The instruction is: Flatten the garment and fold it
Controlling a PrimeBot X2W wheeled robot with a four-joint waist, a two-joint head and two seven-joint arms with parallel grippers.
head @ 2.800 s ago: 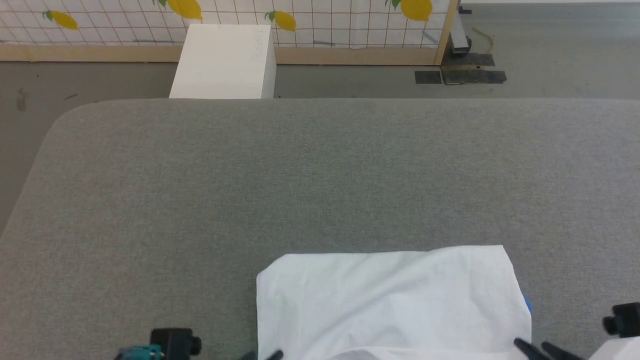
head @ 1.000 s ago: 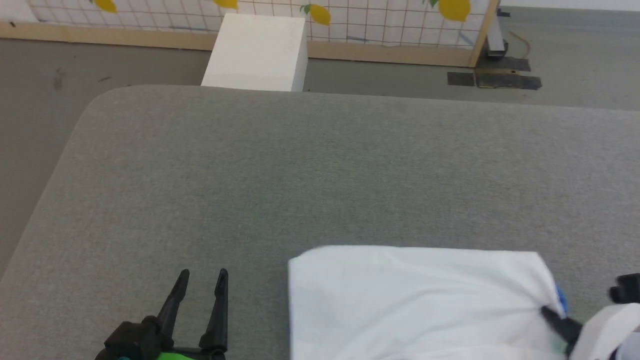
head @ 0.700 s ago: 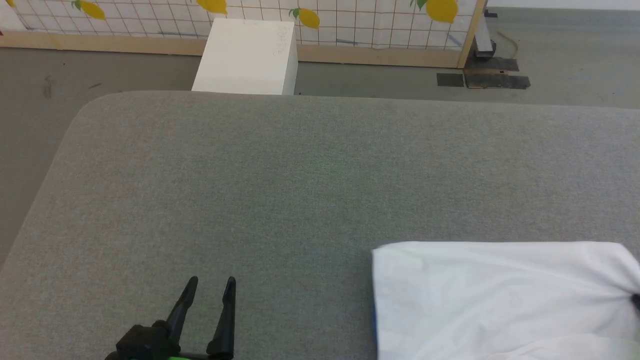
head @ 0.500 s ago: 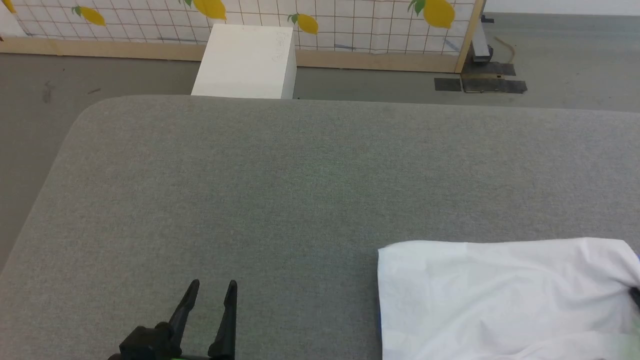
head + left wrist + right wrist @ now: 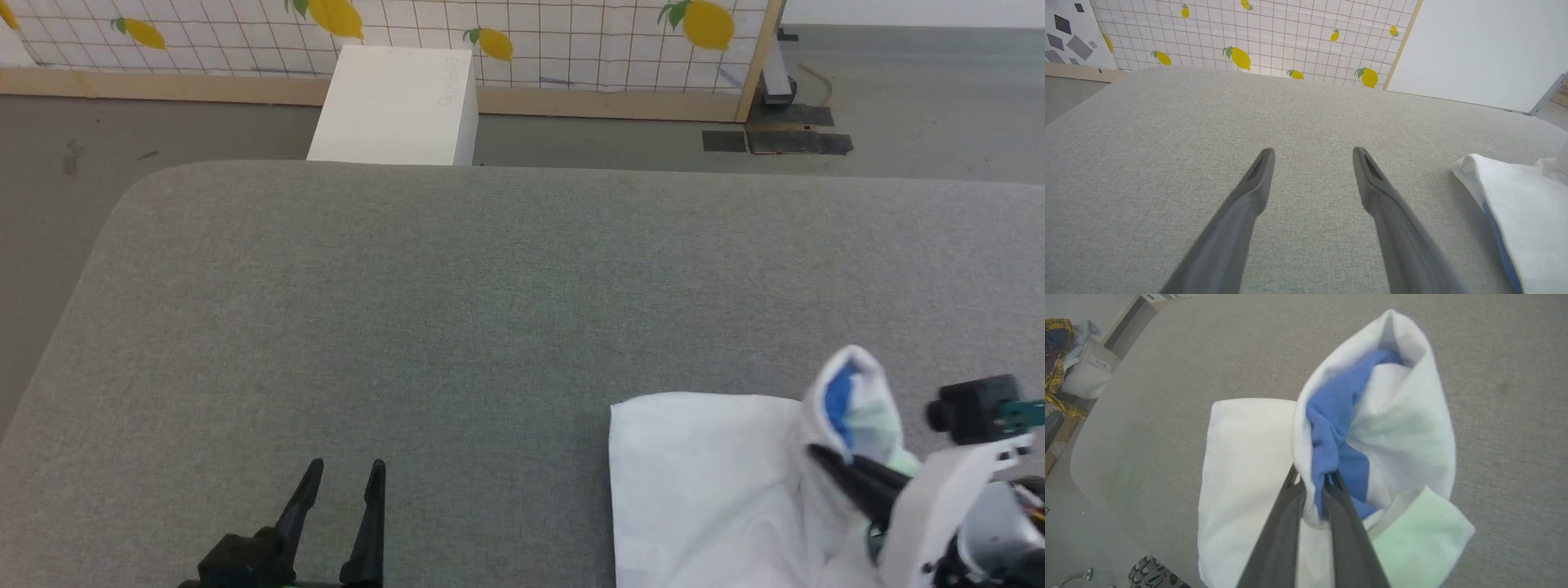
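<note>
The right gripper [image 5: 816, 453] pinches the raised right edge of the folded shirt [image 5: 702, 482] at the grey padded table's [image 5: 490, 269] near right, the left gripper [image 5: 343, 467] gapes empty well to its left, so this one-sided lift could spill the folds.

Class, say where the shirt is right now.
Head view: the shirt lies lower right on the grey surface, its edge pinched up by the right claw, apart from the left claw.

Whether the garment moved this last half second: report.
Yes. Against the white box, the garment's right end rose and swung leftward in the right gripper; left edge stayed.
</note>
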